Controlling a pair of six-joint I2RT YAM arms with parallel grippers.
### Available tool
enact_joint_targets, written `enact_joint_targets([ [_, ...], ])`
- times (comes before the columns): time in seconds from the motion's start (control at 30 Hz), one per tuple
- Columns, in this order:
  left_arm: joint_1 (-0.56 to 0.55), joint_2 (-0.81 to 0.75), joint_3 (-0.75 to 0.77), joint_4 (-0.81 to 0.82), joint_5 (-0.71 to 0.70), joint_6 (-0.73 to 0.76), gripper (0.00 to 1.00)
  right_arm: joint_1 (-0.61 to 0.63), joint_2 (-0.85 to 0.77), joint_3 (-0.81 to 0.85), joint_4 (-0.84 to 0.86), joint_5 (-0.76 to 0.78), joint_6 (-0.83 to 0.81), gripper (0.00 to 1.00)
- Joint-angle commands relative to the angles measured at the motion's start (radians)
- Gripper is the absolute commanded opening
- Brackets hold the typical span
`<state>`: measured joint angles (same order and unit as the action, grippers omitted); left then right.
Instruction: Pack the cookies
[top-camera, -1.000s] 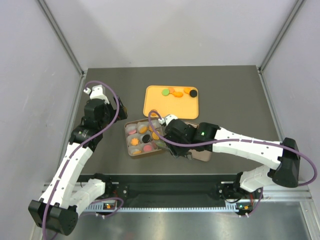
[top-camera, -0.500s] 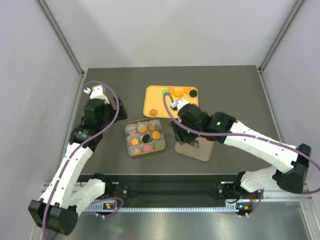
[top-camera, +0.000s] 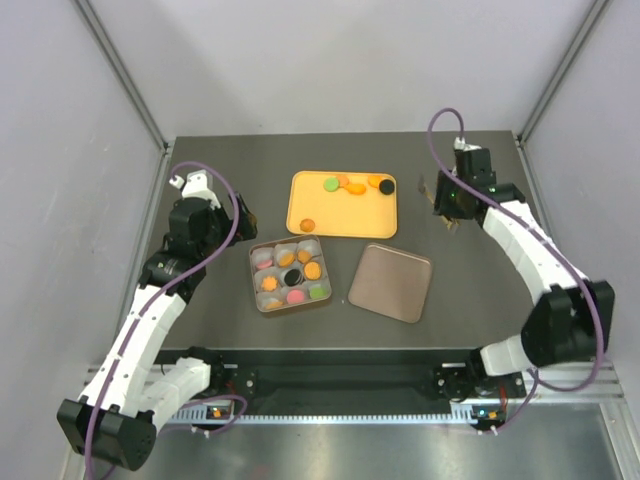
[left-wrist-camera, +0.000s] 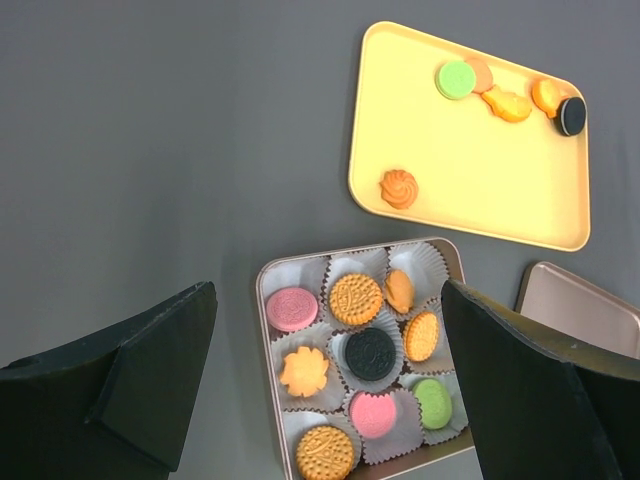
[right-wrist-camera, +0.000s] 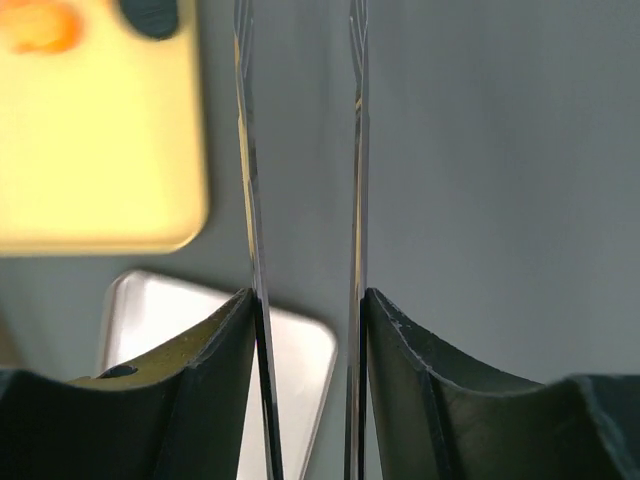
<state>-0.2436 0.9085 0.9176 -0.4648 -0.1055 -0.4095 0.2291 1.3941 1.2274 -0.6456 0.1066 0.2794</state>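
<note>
The right hand hangs over bare table just off the right end of the yellow tray. Its two thin fingers are parallel and partly apart, with a pair of tongs between them. The cookies not yet packed lie to its left. Most form a short row along the tray's far edge, ending in a black cookie at the corner nearest this hand. One swirl-shaped orange cookie sits alone near the tray's near-left corner. Some in the row are round, but the longer orange ones give a long axis to line up with, and the row runs left to right, so a reach from the right would meet the black one first. The left hand, spread wide and empty, hovers to the left of the tin. It is closer to the swirl than the right hand is, but well apart from the row. Nine cookies fill the tin's paper cups, and none of them looks empty. The lid lies flat to the right of the tin, apart from it. The right arm seems better placed for the row.
</note>
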Motion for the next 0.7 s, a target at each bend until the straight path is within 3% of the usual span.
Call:
enact_joint_targets([
  [0.0,0.004,0.010,-0.013,0.061,0.033,-0.011,0.99,-0.120,0.112,-0.022,0.196,-0.024,0.003,0.45],
  [0.23,0.004,-0.008,-0.017,0.068,0.044,-0.012,0.99,-0.217,0.379,0.041,0.250,0.010,0.038,0.49],
  [0.43,0.004,-0.011,-0.016,0.072,0.063,-0.015,0.99,-0.252,0.421,0.021,0.251,-0.010,0.035,0.59],
  [0.67,0.004,-0.019,-0.022,0.081,0.084,-0.009,0.99,-0.252,0.393,-0.009,0.241,0.010,0.032,0.80],
])
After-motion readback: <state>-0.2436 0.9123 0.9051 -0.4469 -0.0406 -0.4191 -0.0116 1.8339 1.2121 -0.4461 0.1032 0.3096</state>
